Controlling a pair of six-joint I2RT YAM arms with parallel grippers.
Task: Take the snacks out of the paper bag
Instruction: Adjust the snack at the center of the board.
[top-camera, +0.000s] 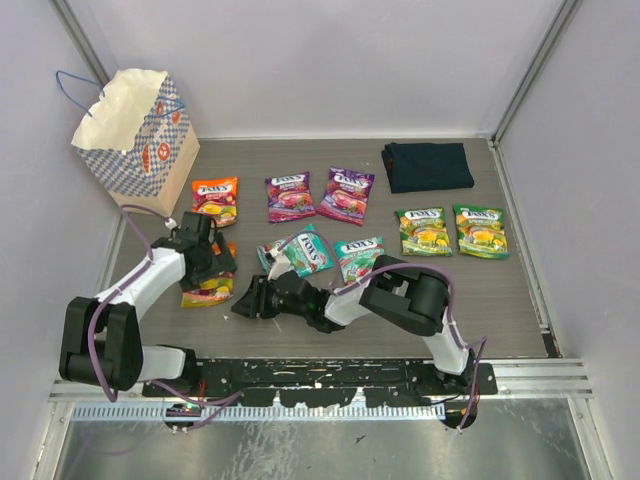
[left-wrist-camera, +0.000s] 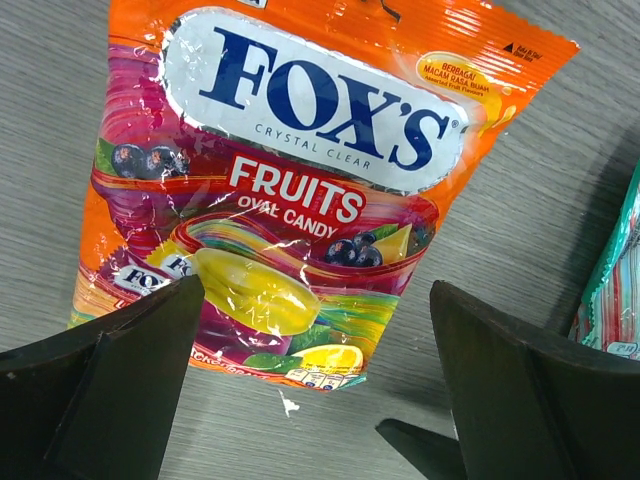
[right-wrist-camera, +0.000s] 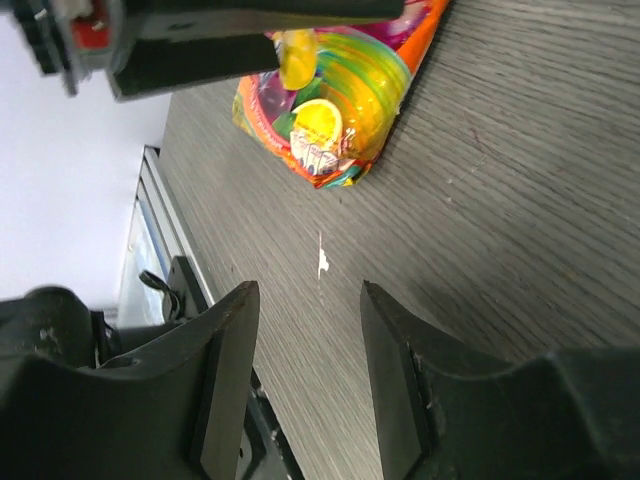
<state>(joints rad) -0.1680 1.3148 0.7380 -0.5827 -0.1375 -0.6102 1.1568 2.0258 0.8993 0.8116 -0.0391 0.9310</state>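
Observation:
The paper bag (top-camera: 130, 130) stands at the back left, its mouth open. Several snacks lie flat on the table: an orange one (top-camera: 215, 200), two purple (top-camera: 290, 196), two teal (top-camera: 305, 250) and two green (top-camera: 424, 231). A second orange packet (top-camera: 205, 292) (left-wrist-camera: 290, 190) lies under my left gripper (top-camera: 205, 262) (left-wrist-camera: 315, 330), which hovers open just above its lower end. My right gripper (top-camera: 245, 300) (right-wrist-camera: 308, 300) is low over bare table beside that packet (right-wrist-camera: 330, 110), jaws partly apart with nothing between them.
A dark navy folded cloth (top-camera: 427, 166) lies at the back right. A teal packet's edge (left-wrist-camera: 615, 290) shows to the right of the left gripper. The table's near edge and metal rail (right-wrist-camera: 160, 260) run close on the near side of the right gripper.

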